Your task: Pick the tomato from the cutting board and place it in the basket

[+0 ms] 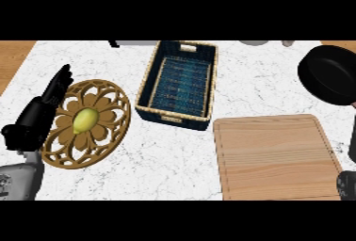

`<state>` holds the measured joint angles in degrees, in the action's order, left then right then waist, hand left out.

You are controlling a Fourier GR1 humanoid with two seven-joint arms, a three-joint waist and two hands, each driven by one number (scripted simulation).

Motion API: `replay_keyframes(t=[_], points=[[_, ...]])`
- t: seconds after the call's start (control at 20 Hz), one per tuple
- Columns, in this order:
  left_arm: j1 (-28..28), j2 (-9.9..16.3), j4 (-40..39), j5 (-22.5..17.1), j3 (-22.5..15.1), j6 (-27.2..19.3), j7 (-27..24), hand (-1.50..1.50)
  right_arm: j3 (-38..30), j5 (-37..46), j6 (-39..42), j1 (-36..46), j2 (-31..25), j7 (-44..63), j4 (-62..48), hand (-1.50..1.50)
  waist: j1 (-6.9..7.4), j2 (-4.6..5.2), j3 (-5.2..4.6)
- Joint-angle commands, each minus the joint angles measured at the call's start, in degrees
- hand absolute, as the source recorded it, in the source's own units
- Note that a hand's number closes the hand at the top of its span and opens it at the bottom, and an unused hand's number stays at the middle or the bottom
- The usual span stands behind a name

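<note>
Left robot hand [43,106] rests at left edge of white marble surface [173,155], fingers straight and apart, holding nothing. Right robot hand [346,184] barely shows at lower right edge — finger state cannot be told. Tomato not visible; wooden cutting board [274,157] lies bare at lower right. Dark blue woven basket [147,80] sits at centre — nothing seen inside. Yellow lemon [84,120] on carved wooden trivet [104,101] beside left robot hand. Black pan [328,75] at upper right.
</note>
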<state>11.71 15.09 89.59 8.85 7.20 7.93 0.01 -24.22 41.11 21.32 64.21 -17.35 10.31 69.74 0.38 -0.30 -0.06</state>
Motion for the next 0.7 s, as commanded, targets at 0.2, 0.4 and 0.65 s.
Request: replay_keyframes(t=[0.2,0.4,0.65], points=[[0.59,-2.32,-1.88,2.73,-2.03,-2.07,-1.78,0.00,2.67,-4.31,6.55,16.28,2.78,14.56,-5.10,1.50,0.17,0.29,-0.03],[-0.67,-1.79,0.03,2.44,-1.46,-1.70,-0.98,0.00,5.55,-3.14,2.56,20.50,7.51,18.87,-8.17,1.50,0.55,0.30,-0.02],[-2.63,-2.69,3.13,1.72,-2.12,-1.18,0.58,0.00,5.64,-3.33,0.23,23.56,9.59,21.58,-15.98,1.50,0.93,0.31,0.00]])
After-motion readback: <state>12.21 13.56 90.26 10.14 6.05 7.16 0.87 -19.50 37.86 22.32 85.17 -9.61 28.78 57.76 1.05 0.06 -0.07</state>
